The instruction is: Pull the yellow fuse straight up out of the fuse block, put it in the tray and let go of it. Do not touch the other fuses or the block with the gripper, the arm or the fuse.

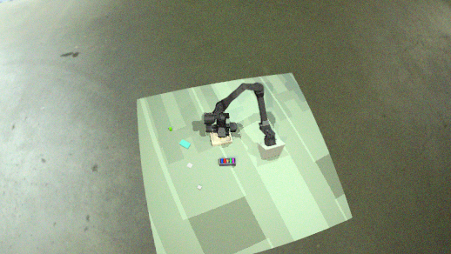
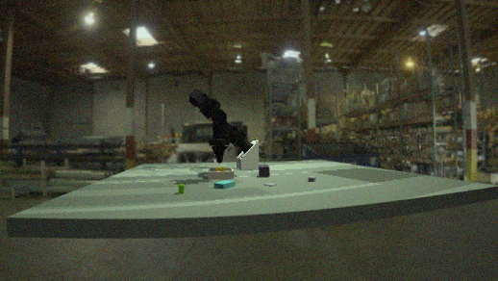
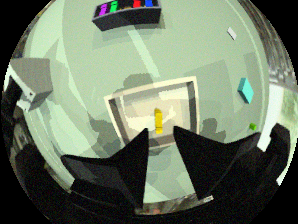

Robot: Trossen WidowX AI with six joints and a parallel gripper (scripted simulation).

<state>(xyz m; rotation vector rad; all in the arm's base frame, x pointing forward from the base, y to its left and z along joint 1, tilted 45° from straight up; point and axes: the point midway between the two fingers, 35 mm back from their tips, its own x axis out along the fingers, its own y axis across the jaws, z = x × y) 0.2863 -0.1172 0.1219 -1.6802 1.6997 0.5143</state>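
The yellow fuse (image 3: 158,120) lies in the tray (image 3: 117,111) directly beneath the spread, empty pincer (image 3: 161,141), its long axis running away between the fingertips.

You've got the yellow fuse (image 3: 158,120) lying inside the tray (image 3: 117,111), approx. mid-floor, long axis running toward the tray's far wall, nothing gripping it. It's small, narrow, bright yellow. The tray is a shallow square box w/ pale beige walls and a light floor, sitting flat on the green mat. The fuse block (image 3: 128,16) is a dark bar well apart from the tray, flat on the mat, w/ purple, green, red and blue fuses standing upright in a row along its top.
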